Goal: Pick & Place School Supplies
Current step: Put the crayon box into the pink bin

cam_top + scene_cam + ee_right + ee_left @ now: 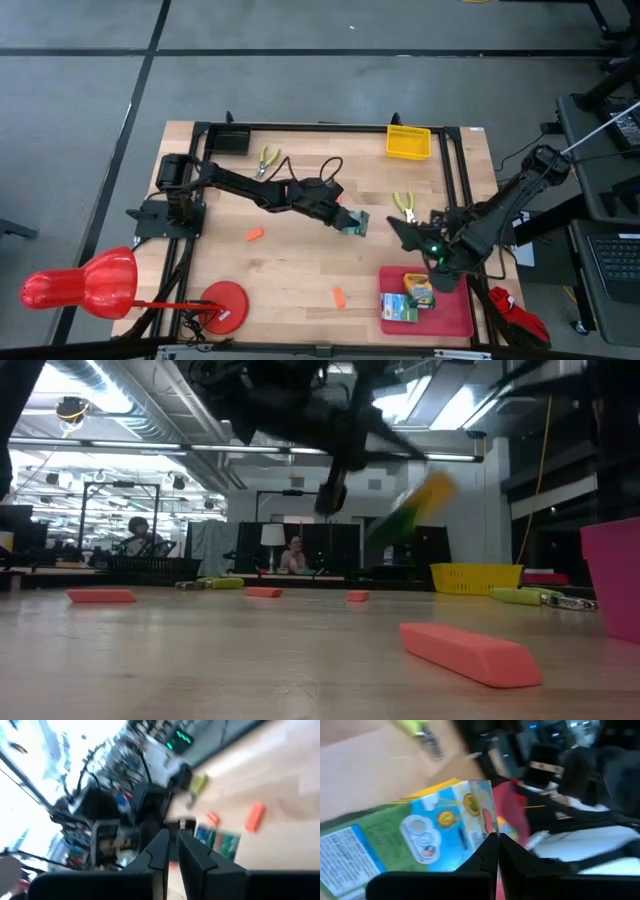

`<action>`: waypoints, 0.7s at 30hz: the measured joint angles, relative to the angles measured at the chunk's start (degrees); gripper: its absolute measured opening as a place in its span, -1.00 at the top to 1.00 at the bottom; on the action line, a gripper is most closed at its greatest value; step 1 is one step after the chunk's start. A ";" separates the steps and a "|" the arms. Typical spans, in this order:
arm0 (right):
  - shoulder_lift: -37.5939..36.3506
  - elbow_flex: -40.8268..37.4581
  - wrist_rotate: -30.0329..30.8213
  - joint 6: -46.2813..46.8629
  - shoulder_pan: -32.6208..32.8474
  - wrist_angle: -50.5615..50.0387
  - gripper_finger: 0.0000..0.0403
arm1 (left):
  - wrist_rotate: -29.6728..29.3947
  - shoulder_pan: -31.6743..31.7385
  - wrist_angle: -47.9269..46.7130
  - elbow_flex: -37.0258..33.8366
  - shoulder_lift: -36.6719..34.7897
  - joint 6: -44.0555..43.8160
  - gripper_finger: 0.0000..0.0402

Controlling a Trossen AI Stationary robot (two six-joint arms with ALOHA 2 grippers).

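Gripping a crayon box (351, 223) in closed fingers above mid-table, the left gripper (349, 221) must carry it toward the red tray (455, 318) near the barely parted, empty right gripper (398, 232).

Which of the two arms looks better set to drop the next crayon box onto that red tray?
The left: its gripper is shut on a crayon box, carried mid-table toward the red tray. The right gripper holds nothing.
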 joint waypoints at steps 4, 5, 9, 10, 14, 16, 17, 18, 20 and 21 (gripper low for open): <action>-2.54 0.00 4.09 -2.57 1.48 -0.08 0.80 | 0.06 -2.61 2.95 1.37 -1.16 -1.26 0.99; -2.80 0.00 4.12 -3.24 1.53 -0.11 0.80 | 0.00 -3.45 2.81 2.20 -1.13 -1.25 0.99; -2.91 0.00 4.27 -4.21 1.54 -0.29 0.80 | -1.47 -6.86 2.97 7.16 -0.45 -1.29 0.99; -2.91 0.00 4.65 -4.23 1.55 -0.29 0.80 | -1.66 -7.61 2.60 8.60 -0.10 -1.28 0.99; -2.91 0.00 6.51 -4.66 1.76 -0.45 0.80 | -2.02 -9.54 -0.93 15.07 1.77 -0.21 0.99; -2.91 0.00 7.82 -4.32 2.23 -0.72 0.80 | -2.05 -10.15 -2.37 18.04 2.93 0.33 0.99; -2.91 0.00 8.45 -4.09 2.51 -0.78 0.80 | -2.06 -10.40 -3.00 19.35 3.59 0.55 0.99; -2.91 0.00 9.10 -3.96 2.84 -0.80 0.80 | -2.00 -10.60 -3.80 20.56 4.30 0.70 0.99; -2.91 0.00 10.89 -3.46 3.79 -0.79 0.80 | -1.95 -11.09 -5.14 22.40 5.63 0.73 0.99; -2.91 0.00 11.36 -3.20 4.38 -0.79 0.80 | -1.93 -11.27 -4.92 23.21 6.53 0.71 0.99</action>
